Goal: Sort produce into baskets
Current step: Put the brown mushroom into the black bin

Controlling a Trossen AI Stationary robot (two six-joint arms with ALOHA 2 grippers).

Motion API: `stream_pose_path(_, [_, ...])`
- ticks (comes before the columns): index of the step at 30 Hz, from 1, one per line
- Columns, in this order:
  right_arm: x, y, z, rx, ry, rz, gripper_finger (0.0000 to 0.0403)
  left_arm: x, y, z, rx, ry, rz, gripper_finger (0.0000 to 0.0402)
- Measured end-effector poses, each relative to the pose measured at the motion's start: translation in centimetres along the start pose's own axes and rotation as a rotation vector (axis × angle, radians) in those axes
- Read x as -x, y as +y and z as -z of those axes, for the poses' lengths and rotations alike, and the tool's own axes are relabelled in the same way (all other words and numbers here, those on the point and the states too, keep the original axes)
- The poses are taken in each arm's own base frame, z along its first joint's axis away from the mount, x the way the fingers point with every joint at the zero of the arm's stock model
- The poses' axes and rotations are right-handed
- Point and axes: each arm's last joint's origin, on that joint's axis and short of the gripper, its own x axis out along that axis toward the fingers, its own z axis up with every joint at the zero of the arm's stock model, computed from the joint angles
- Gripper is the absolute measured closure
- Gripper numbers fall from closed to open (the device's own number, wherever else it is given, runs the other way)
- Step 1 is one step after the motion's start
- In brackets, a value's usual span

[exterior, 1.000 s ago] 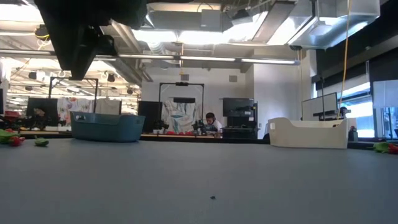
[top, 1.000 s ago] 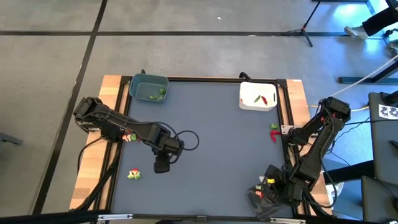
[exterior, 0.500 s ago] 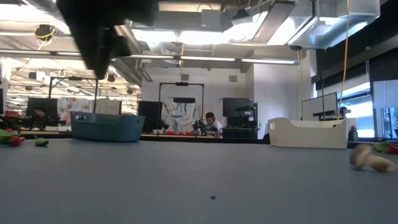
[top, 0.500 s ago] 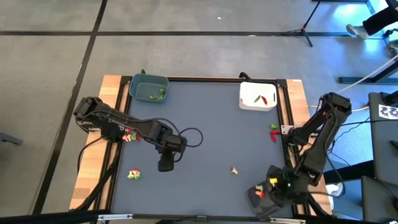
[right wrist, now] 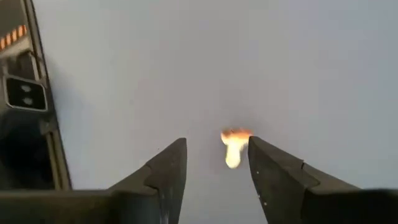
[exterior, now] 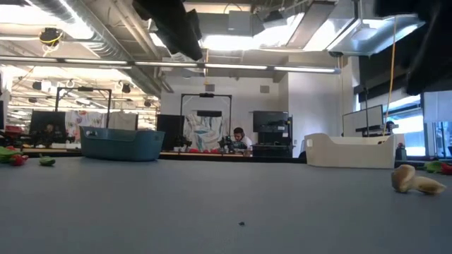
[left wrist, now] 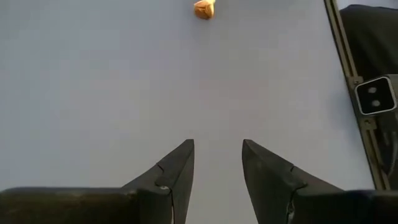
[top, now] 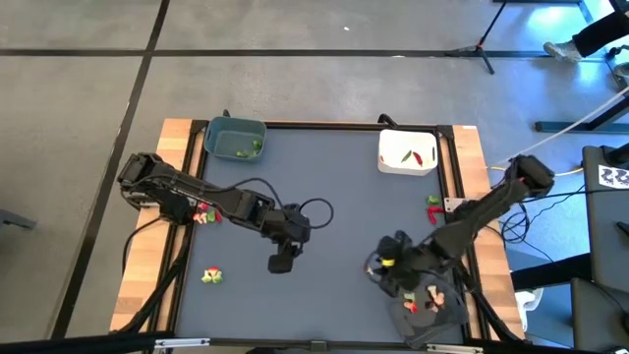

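A pale tan toy mushroom (exterior: 417,182) lies on its side on the grey table; it also shows in the left wrist view (left wrist: 204,8). My right gripper (right wrist: 214,155) hovers open just over it, and the mushroom (right wrist: 234,147) shows ahead between its fingers, untouched. Further toward the table's left, my left gripper (top: 282,264) hangs open over bare table, pointing at the mushroom. The blue-grey tub (top: 236,138) and the white tub (top: 407,150) stand at the far edge, each holding produce. A dark grey tray (top: 432,315) with produce sits at the near right.
Loose red and green produce lies at the table's left edge (top: 203,213), near the front left (top: 211,276) and at the right edge (top: 432,208). Between the arms and the far tubs there is only bare grey table (top: 334,187).
The tan mushroom has appeared on the table right of centre, rolled a little and now lies still. My right gripper has swung from over the dark tray toward the table's left, to the mushroom. My left gripper has gone toward the table's right and tipped up.
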Motion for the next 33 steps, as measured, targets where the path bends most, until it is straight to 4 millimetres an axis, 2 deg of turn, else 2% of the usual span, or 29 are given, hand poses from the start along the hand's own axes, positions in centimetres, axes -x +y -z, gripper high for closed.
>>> stream_pose_path(4, [-3.0, -0.1, -0.6, 0.064, 0.061, -0.008, 0.0230, 0.0, 0.1, 0.0, 0.001, -0.002, -0.018, 0.0270])
stream_pose_path(9, [-6.4, -0.9, 0.3, 0.075, 0.170, 0.072, 0.0230, 0.0, 0.1, 0.0, -0.001, -0.003, -0.023, 0.0270])
stream_pose_path(14, [-8.3, -1.2, 1.1, 0.098, 0.202, 0.127, 0.0231, 0.0, 0.1, 0.0, -0.002, -0.003, -0.024, 0.0270])
stream_pose_path(17, [-8.5, -1.2, 1.3, 0.105, 0.199, 0.145, 0.0247, 0.0, 0.1, 0.0, -0.018, -0.005, -0.034, 0.0270])
stream_pose_path(26, [-8.2, -1.3, 1.2, 0.119, 0.197, 0.149, 0.0356, 0.0, 0.2, 0.0, -0.022, -0.012, -0.070, 0.0270])
stream_pose_path(29, [-7.3, -1.5, 1.1, 0.114, 0.235, 0.129, 0.0375, 0.0, 0.2, 0.0, -0.022, -0.012, -0.070, 0.0270])
stream_pose_path(33, [-5.1, -1.3, 0.5, 0.100, 0.230, 0.088, 0.0376, 0.0, 0.2, 0.0, -0.025, -0.012, -0.071, 0.0270])
